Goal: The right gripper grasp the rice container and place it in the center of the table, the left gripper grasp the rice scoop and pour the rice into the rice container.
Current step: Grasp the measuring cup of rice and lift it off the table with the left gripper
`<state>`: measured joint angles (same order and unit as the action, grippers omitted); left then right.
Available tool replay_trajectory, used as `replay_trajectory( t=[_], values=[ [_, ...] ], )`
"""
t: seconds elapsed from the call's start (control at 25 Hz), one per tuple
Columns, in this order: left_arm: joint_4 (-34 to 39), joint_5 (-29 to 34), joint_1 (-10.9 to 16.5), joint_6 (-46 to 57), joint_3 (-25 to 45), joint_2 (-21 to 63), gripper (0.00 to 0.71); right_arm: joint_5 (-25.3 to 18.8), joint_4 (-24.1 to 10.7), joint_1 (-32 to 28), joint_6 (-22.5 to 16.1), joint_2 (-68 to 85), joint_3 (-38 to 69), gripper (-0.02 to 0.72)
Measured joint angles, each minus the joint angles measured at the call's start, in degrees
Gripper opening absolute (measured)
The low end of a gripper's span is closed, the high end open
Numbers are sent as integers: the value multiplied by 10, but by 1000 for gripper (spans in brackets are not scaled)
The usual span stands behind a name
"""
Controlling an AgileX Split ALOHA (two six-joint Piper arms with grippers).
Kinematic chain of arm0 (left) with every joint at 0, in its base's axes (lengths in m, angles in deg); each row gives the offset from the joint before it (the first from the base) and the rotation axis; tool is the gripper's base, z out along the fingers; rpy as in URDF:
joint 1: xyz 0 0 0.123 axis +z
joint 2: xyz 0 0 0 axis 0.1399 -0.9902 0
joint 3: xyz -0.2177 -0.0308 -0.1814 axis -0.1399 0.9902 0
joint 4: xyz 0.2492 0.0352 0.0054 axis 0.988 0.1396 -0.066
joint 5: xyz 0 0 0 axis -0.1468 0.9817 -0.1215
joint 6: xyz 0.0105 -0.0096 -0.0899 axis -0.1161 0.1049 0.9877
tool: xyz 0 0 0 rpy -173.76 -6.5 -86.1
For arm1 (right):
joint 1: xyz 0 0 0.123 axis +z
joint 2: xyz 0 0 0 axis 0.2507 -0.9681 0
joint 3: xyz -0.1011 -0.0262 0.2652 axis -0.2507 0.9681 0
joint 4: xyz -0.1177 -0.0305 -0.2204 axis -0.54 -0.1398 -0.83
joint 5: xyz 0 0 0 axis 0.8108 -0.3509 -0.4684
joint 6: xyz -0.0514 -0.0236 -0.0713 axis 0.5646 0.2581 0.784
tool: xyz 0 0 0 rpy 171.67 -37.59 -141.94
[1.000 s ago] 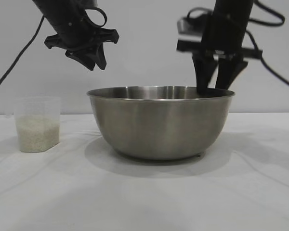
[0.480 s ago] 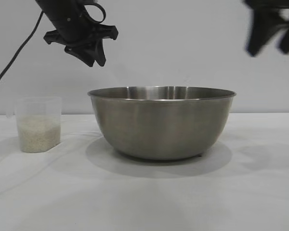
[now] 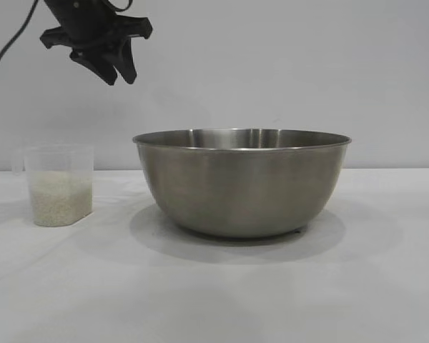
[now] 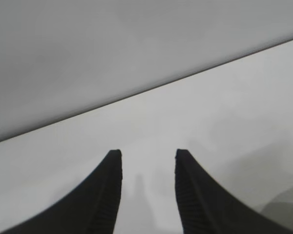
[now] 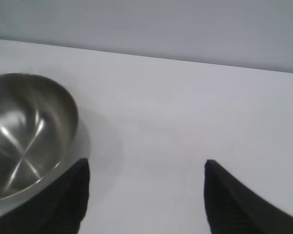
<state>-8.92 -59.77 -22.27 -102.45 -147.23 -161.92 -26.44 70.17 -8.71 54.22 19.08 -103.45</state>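
Note:
The rice container (image 3: 242,182), a large steel bowl, stands on the white table (image 3: 214,300) near the middle; it also shows empty in the right wrist view (image 5: 27,131). The rice scoop (image 3: 57,184), a frosted plastic cup, stands at the left, about half full of rice (image 3: 59,200). My left gripper (image 3: 114,71) hangs open and empty high above the table, up and to the right of the scoop; in its wrist view (image 4: 148,155) only bare cloth lies between the fingers. My right gripper (image 5: 145,165) is partly open and empty beside the bowl, out of the exterior view.
A plain grey wall (image 3: 272,64) rises behind the table. Bare cloth lies in front of the bowl and to its right (image 3: 393,236).
My right gripper has let go of the bowl's rim, risen and left the exterior view to the upper right. My left gripper has moved up and to the left, toward the scoop's side.

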Motion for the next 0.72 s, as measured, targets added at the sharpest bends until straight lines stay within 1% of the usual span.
replay_trajectory(
  t=[0.08,0.12,0.16,0.28,0.4,0.52,0.64,0.72],
  values=[
    [-10,-20,0,-2,27,22,217,-73,1,-3,-1,37,2,426],
    [-12,-35,0,-2,48,37,217,-103,1,-5,-4,56,4,426],
    [-12,-53,-1,-2,68,49,217,-117,1,-8,-14,73,8,426],
    [-15,-98,-2,-12,146,95,217,-132,-11,-13,-61,139,24,426],
    [-15,-145,-3,-14,221,137,217,-161,-34,-14,-86,187,50,426],
    [-16,-199,-3,-15,297,171,217,-187,-47,-15,-95,220,72,426],
    [-16,-252,-4,-17,375,208,217,-191,-49,-15,-98,249,77,426],
    [-15,-290,-6,-17,424,231,217,-192,-56,-15,-110,258,77,426]
  ],
)
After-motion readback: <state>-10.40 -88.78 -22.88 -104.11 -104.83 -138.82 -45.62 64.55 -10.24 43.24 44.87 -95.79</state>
